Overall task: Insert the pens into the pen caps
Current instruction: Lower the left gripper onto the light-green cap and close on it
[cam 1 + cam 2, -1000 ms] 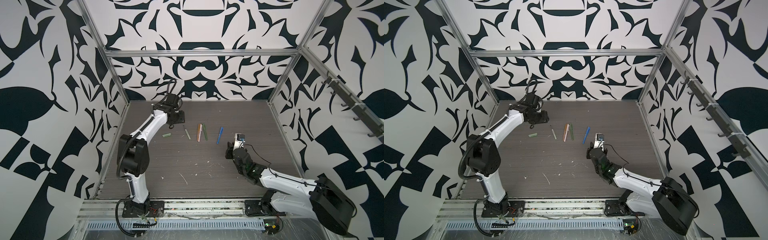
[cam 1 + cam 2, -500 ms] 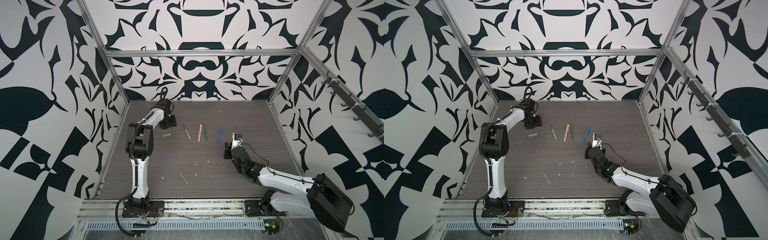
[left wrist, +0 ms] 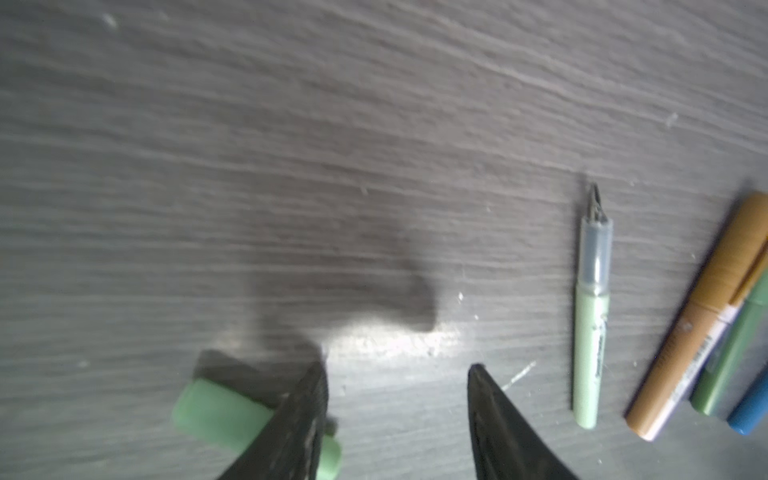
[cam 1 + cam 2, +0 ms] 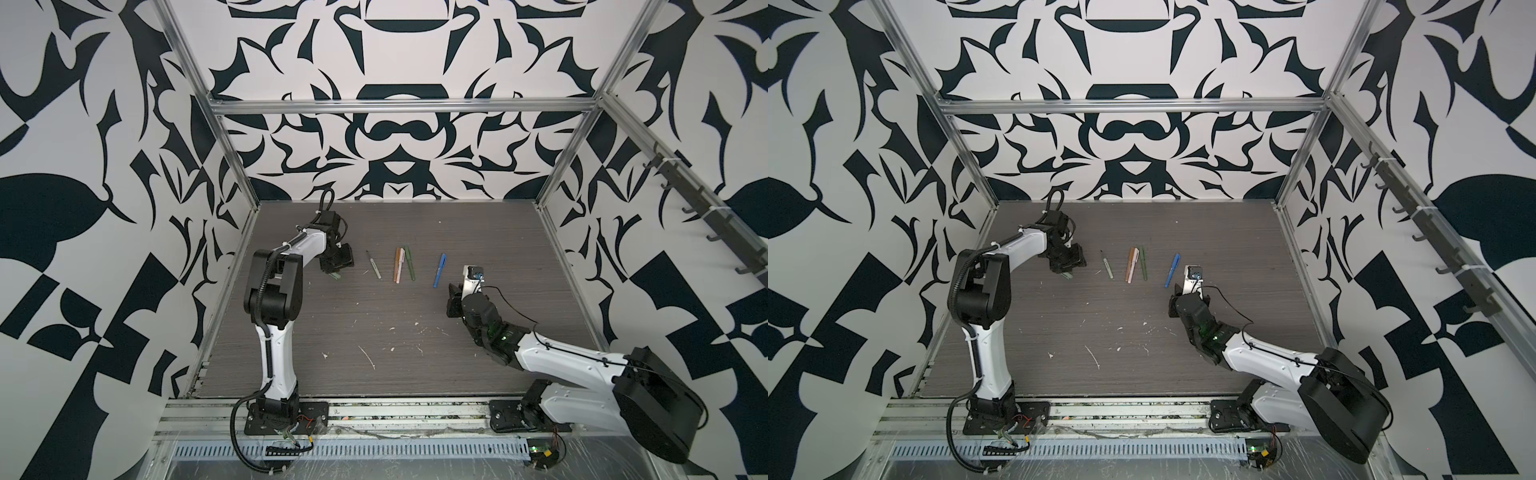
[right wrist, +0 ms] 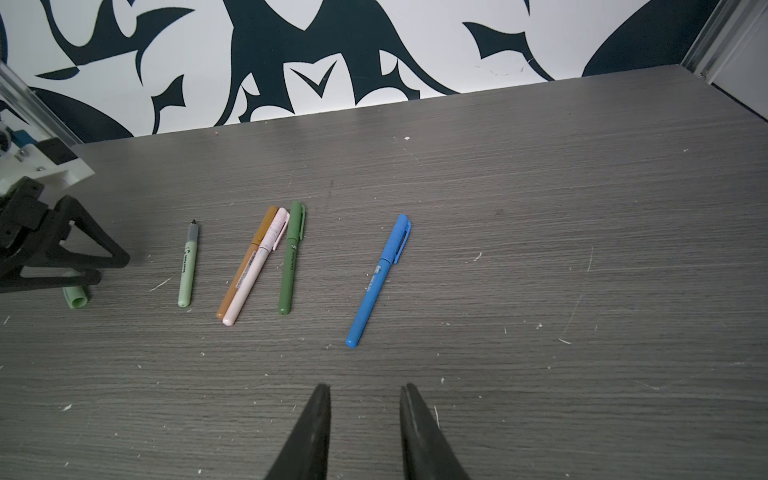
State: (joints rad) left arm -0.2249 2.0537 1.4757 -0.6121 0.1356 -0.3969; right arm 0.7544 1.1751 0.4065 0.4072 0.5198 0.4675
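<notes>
Two arms work over a grey wood-grain counter [image 4: 374,324] with walls on three sides. The left arm [image 4: 307,245] folds at its elbow and reaches well left of the blue pen [image 4: 439,270], wrist bent down. The right arm [image 4: 552,361] lies low and stretched out, ending near that pen's right. Bare counter spreads in front of the blue pen.

The left fingers [image 3: 299,428] stand well apart, gripping nothing. The right fingers [image 5: 307,436] show a narrow empty gap.

Left of the blue pen lie, in order:
- the capped dark green pen [image 5: 291,257]
- the capped pink pen [image 5: 255,274], touching the capped orange-brown pen [image 5: 245,266]
- the uncapped pale green pen [image 5: 187,270]
- farthest, the pale green cap [image 3: 216,411], partly under one left finger
</notes>
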